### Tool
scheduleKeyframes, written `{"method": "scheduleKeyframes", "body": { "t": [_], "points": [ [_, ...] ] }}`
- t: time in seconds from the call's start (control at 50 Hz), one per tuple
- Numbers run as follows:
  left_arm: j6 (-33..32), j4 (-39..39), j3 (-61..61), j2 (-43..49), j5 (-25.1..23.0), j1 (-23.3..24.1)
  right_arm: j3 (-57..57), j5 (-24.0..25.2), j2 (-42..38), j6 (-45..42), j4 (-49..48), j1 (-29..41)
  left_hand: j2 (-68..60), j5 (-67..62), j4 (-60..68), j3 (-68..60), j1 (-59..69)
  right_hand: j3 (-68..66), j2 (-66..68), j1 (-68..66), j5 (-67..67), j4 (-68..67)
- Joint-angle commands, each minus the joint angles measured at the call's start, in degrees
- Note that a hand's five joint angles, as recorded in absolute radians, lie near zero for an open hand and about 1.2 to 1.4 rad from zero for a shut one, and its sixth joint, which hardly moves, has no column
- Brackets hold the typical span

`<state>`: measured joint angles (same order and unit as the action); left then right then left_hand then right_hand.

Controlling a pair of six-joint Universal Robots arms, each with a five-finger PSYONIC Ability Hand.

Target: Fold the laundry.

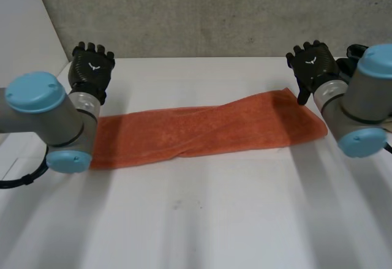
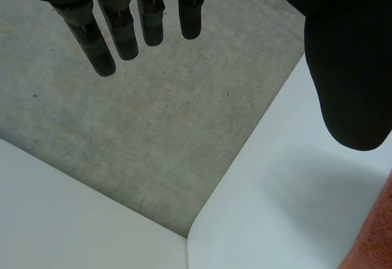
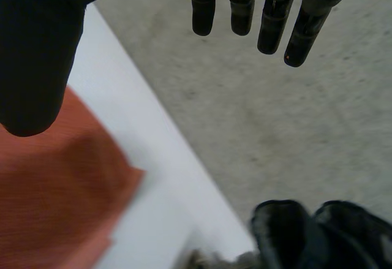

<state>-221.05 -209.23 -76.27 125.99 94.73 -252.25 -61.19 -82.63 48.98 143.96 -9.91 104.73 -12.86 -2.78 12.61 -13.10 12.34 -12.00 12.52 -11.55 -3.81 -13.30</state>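
Left hand [image 1: 92,68], right hand [image 1: 313,60]: fingers straight, empty. Towel [image 1: 202,131] across mid-frame looks soft and light; best grasped at its end corners.

Black hands [image 1: 92,68] — grey arms [image 1: 58,125], light-blue caps [image 1: 35,91].

- The left end of the orange towel [image 1: 202,128] is hidden behind the left arm [image 1: 55,119] in the head view.
- In the left wrist view, the picture's edge cuts off all but a sliver of the towel.
- In the right wrist view, the thumb of the right hand [image 3: 33,54] covers part of the towel.
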Motion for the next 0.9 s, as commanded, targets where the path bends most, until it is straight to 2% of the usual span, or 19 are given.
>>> {"method": "scheduleKeyframes", "body": {
  "t": [0.02,0.14,0.38,0.44,0.46,0.52,0.54,0.66,0.72,0.78,0.9],
  "points": [
    [0.4,0.6,-8.4,-7.2,-0.2,-0.6,-7.5,4.2,6.2,1.7,10.3,-3.1,0.5,0.4,-0.2,0.7,0.1,-6.0,5.4,-6.4,-4.2,-4.7],
    [0.4,0.6,-12.4,-9.0,-0.7,-0.5,-9.1,4.6,4.1,0.8,10.7,-5.4,0.5,0.4,-0.2,0.7,0.1,-9.0,8.5,-9.5,-7.2,-7.7],
    [0.4,0.6,-13.3,-8.3,-0.6,-0.2,-4.7,4.5,-6.9,-4.3,3.7,-6.4,0.5,0.4,-0.2,0.7,0.1,-12.9,12.4,-13.3,-11.1,-11.6],
    [0.4,0.6,-13.3,-8.3,-0.6,-0.2,-3.7,4.2,-8.8,-5.0,2.6,-6.5,0.3,0.2,0.0,0.5,0.2,-21.1,20.6,-21.5,-19.3,-19.8],
    [0.4,0.6,-13.3,-8.3,-0.6,-0.2,-3.0,4.1,-9.5,-5.2,2.4,-6.5,0.3,0.2,0.0,0.5,0.2,-30.5,29.9,-30.9,-28.6,-29.2],
    [0.4,0.6,-13.3,-8.3,-0.6,-0.3,-2.2,4.1,-10.4,-5.4,2.3,-6.5,0.3,0.2,0.0,0.5,0.2,-47.8,47.3,-48.3,-46.0,-46.5],
    [0.4,0.7,-13.3,-8.3,-0.5,-0.3,-2.1,3.7,-10.3,-6.0,2.9,-6.5,0.3,0.2,0.0,0.5,0.2,-67.8,67.3,-68.2,-66.0,-66.5],
    [0.5,0.7,-13.5,-9.4,-0.5,-0.3,-8.8,0.0,-5.3,-6.4,3.1,-8.5,0.3,0.2,0.0,0.5,0.2,-68.0,67.5,-68.5,-66.2,-66.7],
    [0.4,1.2,-14.3,-10.9,-0.5,-0.3,-17.1,-0.5,1.6,-6.6,3.1,-10.9,0.3,0.2,0.0,0.5,0.2,-68.0,67.5,-68.5,-66.2,-66.7],
    [0.5,1.3,-15.5,-13.0,-0.6,-0.3,-25.4,-0.4,8.5,-7.5,3.2,-14.3,0.3,0.2,0.0,0.5,0.2,-68.0,67.5,-68.5,-66.2,-66.7],
    [0.7,1.4,-18.3,-15.9,-0.6,-0.3,-36.4,1.5,15.5,-9.0,2.6,-23.2,0.5,0.4,-0.2,0.7,0.1,-68.0,67.5,-68.5,-66.2,-66.7]
  ]
}}
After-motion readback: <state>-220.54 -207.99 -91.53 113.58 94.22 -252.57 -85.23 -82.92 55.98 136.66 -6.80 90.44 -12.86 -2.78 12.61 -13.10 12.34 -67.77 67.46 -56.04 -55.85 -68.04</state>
